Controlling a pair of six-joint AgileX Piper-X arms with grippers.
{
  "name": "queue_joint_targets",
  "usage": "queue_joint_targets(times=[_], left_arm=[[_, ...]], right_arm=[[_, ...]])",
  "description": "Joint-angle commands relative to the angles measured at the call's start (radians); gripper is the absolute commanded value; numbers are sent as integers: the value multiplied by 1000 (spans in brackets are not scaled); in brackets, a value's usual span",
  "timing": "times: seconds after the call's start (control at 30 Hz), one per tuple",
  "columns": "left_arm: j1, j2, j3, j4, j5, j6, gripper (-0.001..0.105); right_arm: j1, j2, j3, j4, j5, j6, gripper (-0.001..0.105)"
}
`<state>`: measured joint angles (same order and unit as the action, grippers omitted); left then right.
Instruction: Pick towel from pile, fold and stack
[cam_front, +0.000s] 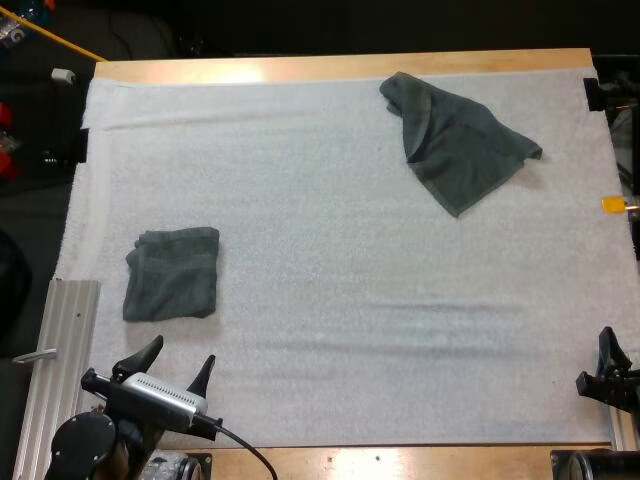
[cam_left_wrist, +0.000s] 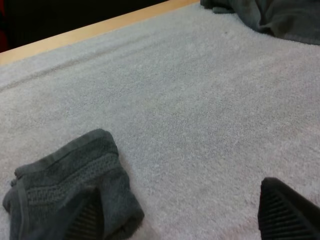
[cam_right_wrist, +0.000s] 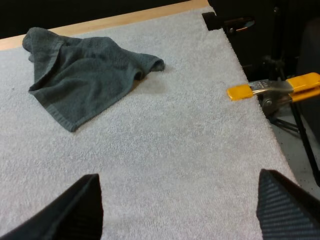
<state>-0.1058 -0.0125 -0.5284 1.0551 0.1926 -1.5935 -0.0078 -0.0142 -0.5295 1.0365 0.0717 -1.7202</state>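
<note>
From the high view, I see my left gripper (cam_front: 180, 358) at the near left corner of the white terry mat (cam_front: 330, 330) that covers the wooden counter (cam_front: 300, 68). Its two black fingers are spread wide and have hold of nothing. Just beyond it lies the dark grey-green folded towel (cam_front: 172, 273), a neat squarish pad flat on the mat and apart from the fingertips. The dark grey-green crumpled towel (cam_front: 455, 140) sits at the far right of the mat, loosely heaped with one corner trailing toward the right edge, well apart from the folded one. My right gripper (cam_front: 603, 365) waits at the near right edge of the mat.

In the left wrist view, the folded towel lies close ahead. One of my fingers (cam_left_wrist: 87, 220) overlaps its near edge, but they do not touch. The other finger is far across bare mat. The crumpled towel lies off by the far edge of the counter.

In the right wrist view, my right gripper's fingers (cam_right_wrist: 287, 210) are wide apart over bare mat and hold nothing. The crumpled towel is well ahead, near the far edge.
</note>
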Motion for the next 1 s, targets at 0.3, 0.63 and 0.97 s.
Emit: queue_joint_targets(times=[0.3, 0.63, 0.97], left_arm=[[-4, -44, -68, -21, 29, -1, 62], [-23, 118, -202, -67, 187, -56, 62], [-130, 232, -277, -73, 207, -56, 62]], right_arm=[[1, 30, -129, 77, -100, -8, 63], [1, 158, -321, 158, -339, -12, 63], [1, 259, -451, 158, -523, -3, 63]])
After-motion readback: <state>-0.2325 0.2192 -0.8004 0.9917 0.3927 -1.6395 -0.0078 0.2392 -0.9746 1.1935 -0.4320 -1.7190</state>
